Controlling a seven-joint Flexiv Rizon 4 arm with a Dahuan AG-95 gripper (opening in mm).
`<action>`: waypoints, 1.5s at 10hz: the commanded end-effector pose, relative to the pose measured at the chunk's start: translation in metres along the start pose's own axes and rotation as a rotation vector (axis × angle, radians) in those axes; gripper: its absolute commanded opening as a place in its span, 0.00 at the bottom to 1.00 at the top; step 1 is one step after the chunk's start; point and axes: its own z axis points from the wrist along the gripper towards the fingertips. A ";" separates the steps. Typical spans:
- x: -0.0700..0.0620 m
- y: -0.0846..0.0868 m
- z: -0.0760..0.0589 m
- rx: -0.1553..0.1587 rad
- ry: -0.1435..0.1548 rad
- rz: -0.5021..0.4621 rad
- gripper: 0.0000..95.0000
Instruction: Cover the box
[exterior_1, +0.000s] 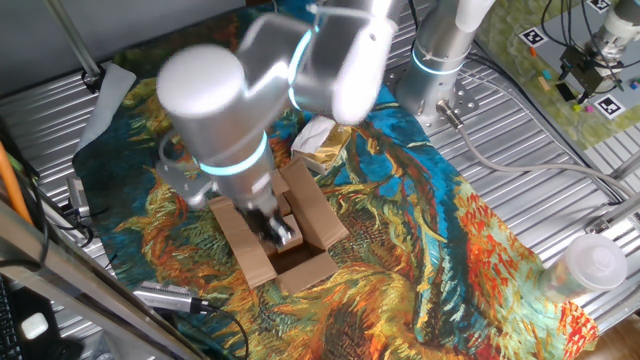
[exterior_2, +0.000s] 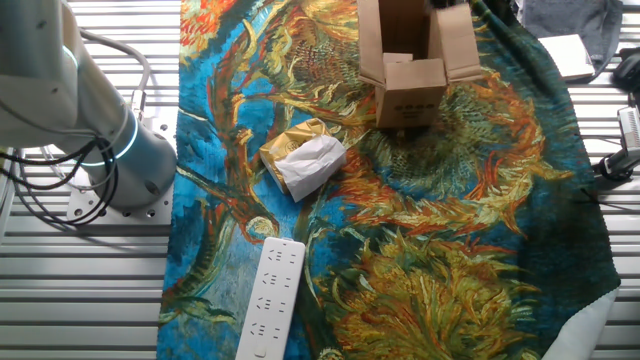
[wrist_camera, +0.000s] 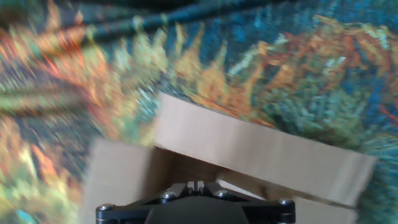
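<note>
The small brown cardboard box (exterior_1: 318, 212) stands on the patterned cloth with its flaps open and spread outward. It also shows in the other fixed view (exterior_2: 410, 95) at the top and in the hand view (wrist_camera: 249, 149), blurred. My gripper (exterior_1: 278, 228) hangs over the box's open top, its tips low between the flaps. In the hand view the gripper (wrist_camera: 196, 185) has its two fingers pressed together, with nothing visible between them. One long flap lies just beyond the fingers.
A crumpled white-and-yellow wrapper (exterior_2: 305, 160) lies on the cloth near the box, also seen in one fixed view (exterior_1: 318, 135). A white power strip (exterior_2: 270, 295) lies at the cloth's edge. A clear plastic container (exterior_1: 590, 265) stands at the right. A silver tool (exterior_1: 170, 297) lies at the front left.
</note>
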 end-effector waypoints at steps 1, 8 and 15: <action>-0.008 0.031 -0.001 -0.015 -0.002 0.080 0.00; -0.002 0.074 0.013 -0.031 -0.003 0.187 0.00; -0.003 0.075 0.013 -0.012 0.029 0.142 0.00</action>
